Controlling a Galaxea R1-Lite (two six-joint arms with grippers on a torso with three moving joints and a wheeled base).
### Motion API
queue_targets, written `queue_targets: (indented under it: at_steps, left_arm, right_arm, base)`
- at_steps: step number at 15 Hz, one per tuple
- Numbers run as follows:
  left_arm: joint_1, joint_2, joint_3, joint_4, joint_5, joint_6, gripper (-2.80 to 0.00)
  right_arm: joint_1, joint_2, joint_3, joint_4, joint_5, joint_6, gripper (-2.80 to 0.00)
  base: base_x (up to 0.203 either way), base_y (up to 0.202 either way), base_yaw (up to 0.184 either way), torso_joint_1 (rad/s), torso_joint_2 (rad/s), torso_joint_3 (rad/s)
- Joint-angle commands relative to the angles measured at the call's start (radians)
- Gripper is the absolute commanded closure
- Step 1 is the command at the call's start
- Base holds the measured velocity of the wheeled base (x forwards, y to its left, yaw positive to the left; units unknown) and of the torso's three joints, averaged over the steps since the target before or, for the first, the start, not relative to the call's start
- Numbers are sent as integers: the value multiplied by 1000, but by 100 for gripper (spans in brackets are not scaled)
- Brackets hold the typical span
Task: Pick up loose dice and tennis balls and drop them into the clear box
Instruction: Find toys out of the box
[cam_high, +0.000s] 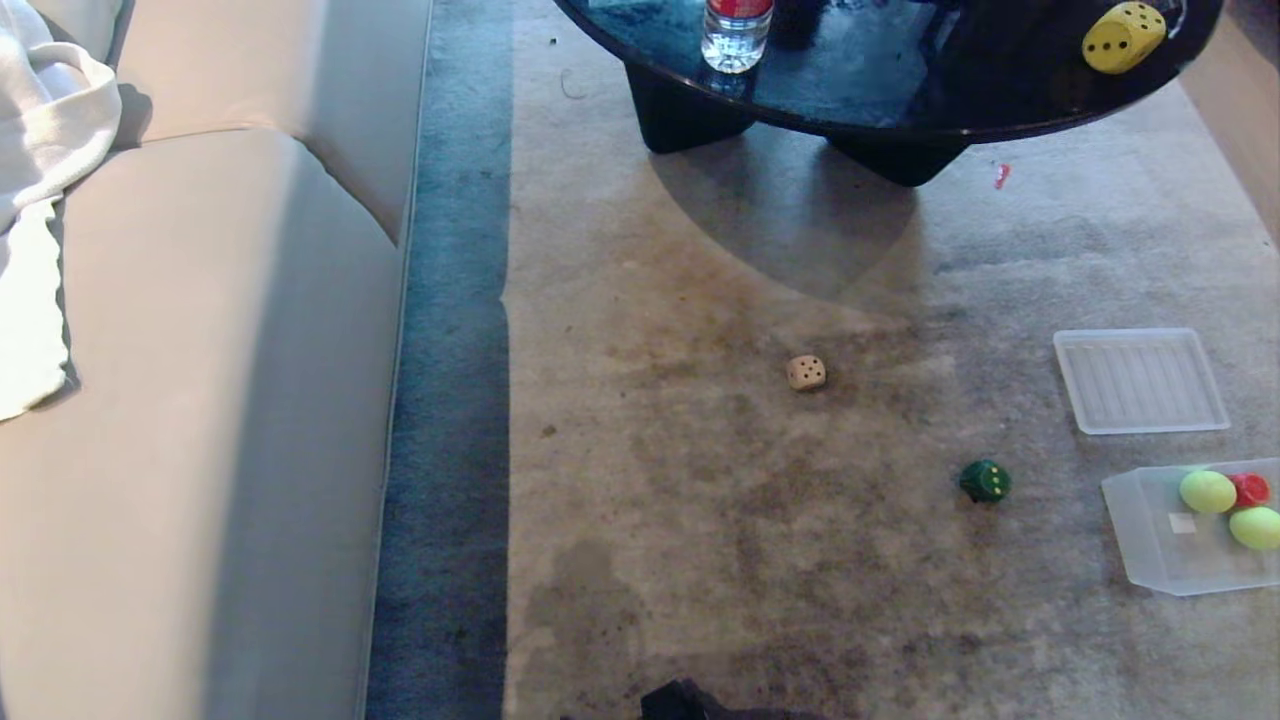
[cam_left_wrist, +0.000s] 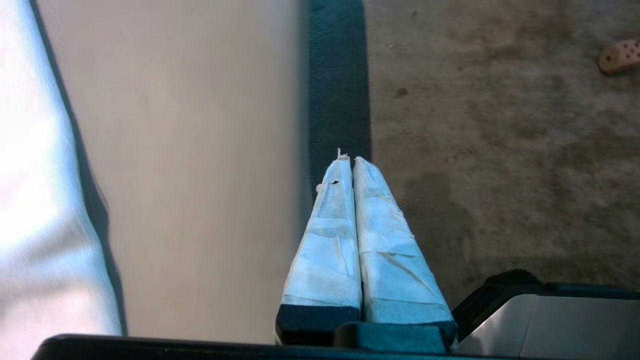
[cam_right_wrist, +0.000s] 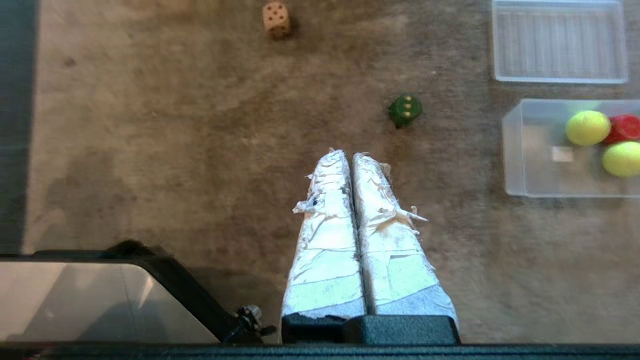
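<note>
A beige die (cam_high: 806, 372) (cam_right_wrist: 276, 19) (cam_left_wrist: 619, 56) lies loose on the carpet. A dark green die (cam_high: 986, 481) (cam_right_wrist: 405, 110) sits nearer the clear box (cam_high: 1150, 545) (cam_right_wrist: 530, 165) at the right. Inside the box are two tennis balls (cam_high: 1207, 491) (cam_high: 1257, 527) (cam_right_wrist: 587, 127) (cam_right_wrist: 621, 158) and a red die (cam_high: 1250, 489) (cam_right_wrist: 624, 127). A yellow die (cam_high: 1123, 37) rests on the dark round table (cam_high: 850, 90). My right gripper (cam_right_wrist: 351, 155) hangs shut and empty above the carpet, short of the green die. My left gripper (cam_left_wrist: 350, 159) is shut, parked by the sofa edge. Neither arm shows in the head view.
A flat ribbed clear lid (cam_high: 1140, 380) (cam_right_wrist: 559, 41) lies beyond the box. A beige sofa (cam_high: 200, 400) with a white cloth (cam_high: 40, 200) fills the left. A water bottle (cam_high: 736, 35) stands on the table. A small red scrap (cam_high: 1002, 175) lies on the carpet.
</note>
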Motion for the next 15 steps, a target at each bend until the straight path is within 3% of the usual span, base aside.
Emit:
queue_targets:
  at_steps: [1, 6, 15]
  left_arm:
    - [0, 0, 2, 0, 0, -1, 0]
    - [0, 0, 2, -2, -1, 1, 0]
    - [0, 0, 0, 0, 1, 1, 0]
  right_arm:
    - [0, -1, 0, 2, 1, 0, 0]
    - [0, -1, -1, 2, 1, 1, 0]
    - [0, -1, -1, 3, 1, -1, 0]
  base:
    - [178, 61, 0, 7, 4, -2]
    - [150, 5, 1, 2, 3, 2]
    - [1, -7, 1, 1, 0, 0]
